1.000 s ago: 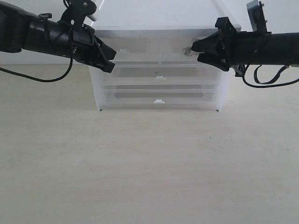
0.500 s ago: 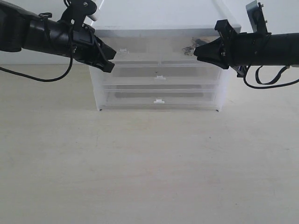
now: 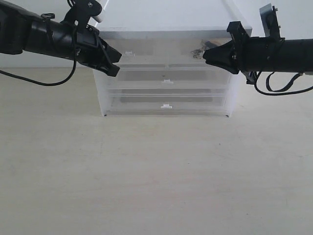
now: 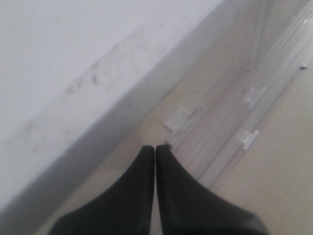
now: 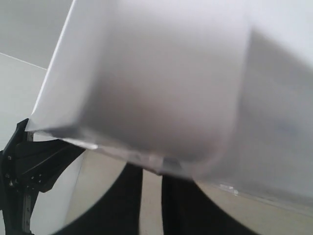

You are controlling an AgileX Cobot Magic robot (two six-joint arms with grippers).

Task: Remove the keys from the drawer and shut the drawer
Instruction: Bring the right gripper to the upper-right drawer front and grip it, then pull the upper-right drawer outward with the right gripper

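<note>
The drawer (image 3: pixel 188 47) is the right one of the clear cabinet's top pair. Through its frosted front the keys (image 3: pixel 197 51) show as a small dark cluster. My right gripper (image 3: pixel 204 53) is at that drawer's front, shut on its white tab handle (image 5: pixel 168 164). In the right wrist view the drawer (image 5: pixel 161 88) fills the frame and hides the tips of the right gripper (image 5: pixel 152 171). My left gripper (image 3: pixel 116 66) is shut and empty at the cabinet's left front corner. The left wrist view shows the left gripper (image 4: pixel 155 148) just short of the left drawer's tab (image 4: pixel 178 117).
The cabinet (image 3: pixel 101 93) stands at the back of a pale tabletop (image 3: pixel 156 171). Two full-width drawers with white tabs (image 3: pixel 167 105) sit below the top pair. Both arms reach in from the sides at the height of the top drawers.
My right gripper was open around the drawer's front a second ago and has closed on the tab handle. The left arm has not moved.
</note>
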